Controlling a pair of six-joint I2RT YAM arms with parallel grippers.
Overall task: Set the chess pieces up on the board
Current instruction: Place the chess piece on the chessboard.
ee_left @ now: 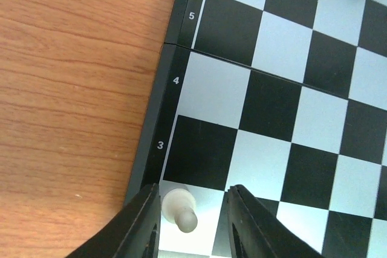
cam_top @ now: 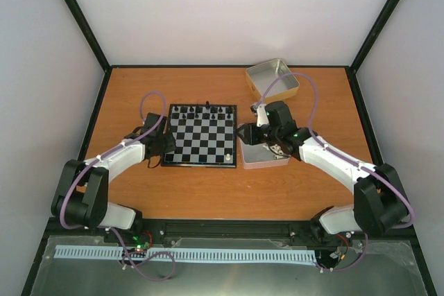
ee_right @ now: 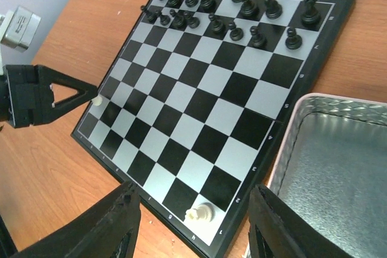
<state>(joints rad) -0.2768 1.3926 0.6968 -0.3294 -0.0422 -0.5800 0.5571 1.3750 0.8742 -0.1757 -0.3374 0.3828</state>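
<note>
My left hand (ee_left: 195, 193) is a little open at the bottom of the left wrist view and grips nothing. A white pawn (ee_left: 180, 205) stands between its two black fingers (ee_left: 145, 222), just beside the finger at frame left, with a clear gap to the other. The pawn is on a silvery-grey square of the board (ee_left: 266, 107), in the column next to the black border. On that border, white digits read 3, 4 and 5, going up the frame. A fold seam crosses the board between 4 and 5. Left of the border lies the orange-brown wooden tabletop (ee_left: 72, 89).

My right hand (ee_right: 193, 190) is wide open and empty. Its fingers show at the bottom of the right wrist view, hovering above the board's nearest corner. Below the gap between them, a second white piece (ee_right: 199, 212) stands on a pale corner square. White marks run along the border there, too small to read. Black pieces (ee_right: 230, 16) fill two rows at the far end, at the top of the frame. At lower right, a shallow metal tin (ee_right: 338, 167) lies just beside the board's edge. In the top view, a second tin (cam_top: 272, 77) sits on the tabletop at upper right, apart from the board.
</note>
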